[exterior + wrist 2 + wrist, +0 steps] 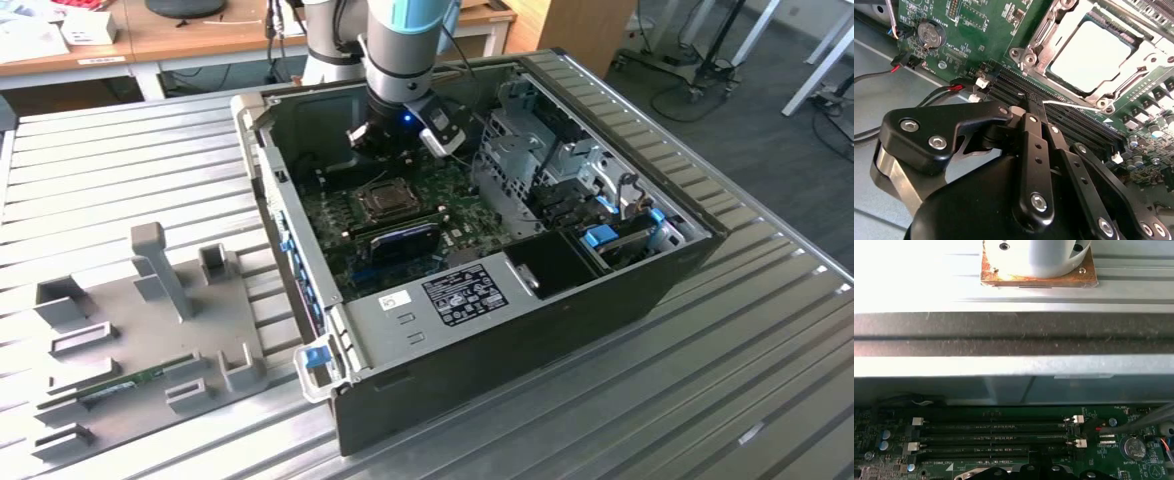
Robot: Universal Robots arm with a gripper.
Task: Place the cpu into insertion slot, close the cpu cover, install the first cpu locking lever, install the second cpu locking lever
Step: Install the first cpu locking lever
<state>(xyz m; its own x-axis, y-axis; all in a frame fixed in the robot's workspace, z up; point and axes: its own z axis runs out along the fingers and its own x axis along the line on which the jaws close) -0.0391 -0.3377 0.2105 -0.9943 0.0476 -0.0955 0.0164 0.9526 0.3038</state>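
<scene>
- As the gripper [1035, 107] hangs over the long black memory slots [1064, 122], its fingers are pinched together, holding nothing.
- The cpu [1089, 50] sits just beyond the fingertips, inside its silver cover [1134, 67].

Grey arm [400, 40], blue joint cap; black tool [1029, 107], silver screws.

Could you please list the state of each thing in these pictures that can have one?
cpu: seated in the insertion slot, pale face up.
cpu cover: lying closed around the cpu.
gripper: shut, empty, above the memory slots beside the socket.
memory slots: all unfilled in both wrist views.
computer case: side open, lying on the table.
</scene>
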